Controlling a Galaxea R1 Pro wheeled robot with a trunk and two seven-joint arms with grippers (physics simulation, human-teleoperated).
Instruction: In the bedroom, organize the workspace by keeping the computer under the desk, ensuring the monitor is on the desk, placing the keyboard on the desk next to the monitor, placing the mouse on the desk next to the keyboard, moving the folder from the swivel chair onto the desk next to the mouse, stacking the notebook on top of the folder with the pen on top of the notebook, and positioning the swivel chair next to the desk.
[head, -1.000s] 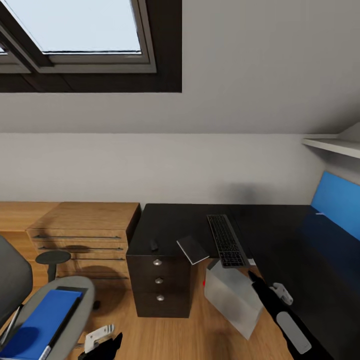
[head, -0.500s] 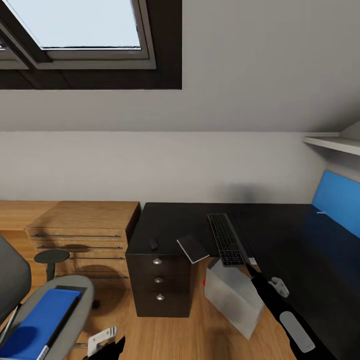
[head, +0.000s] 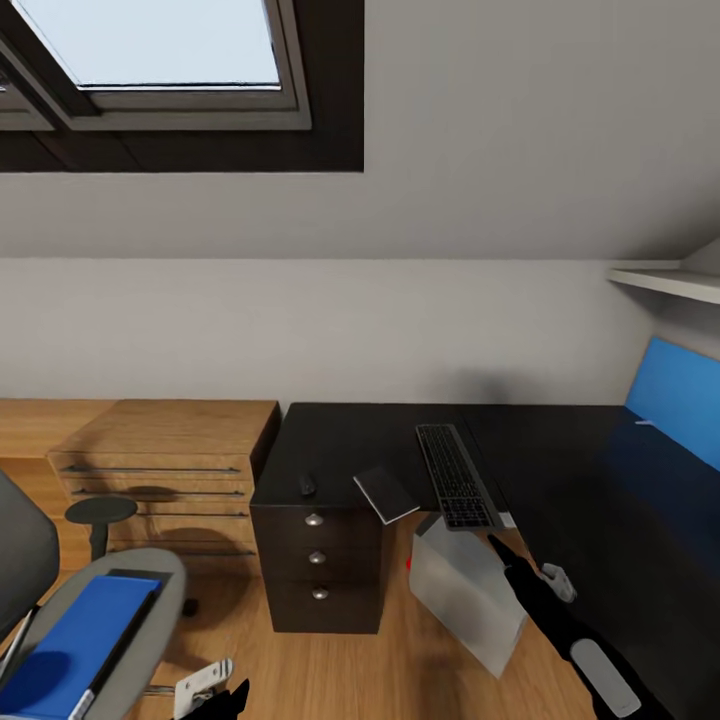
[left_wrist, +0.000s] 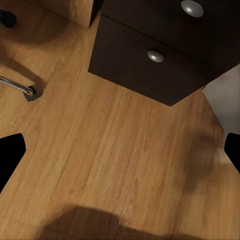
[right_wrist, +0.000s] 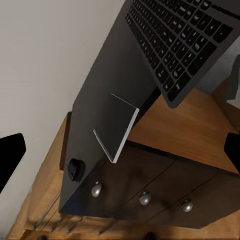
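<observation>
In the head view we see the keyboard (head: 457, 477) centre-right on the black worktop (head: 560, 470), notebook (head: 386, 495) just left, mouse (head: 308, 485) further left. The folder (head: 75, 640) lies on the swivel chair (head: 120, 600), lower left. Both end effectors are spread wide, empty.

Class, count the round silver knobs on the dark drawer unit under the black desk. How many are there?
3, in a column down the dark drawer unit's front: top knob, middle knob, bottom knob. None seem hidden.
</observation>
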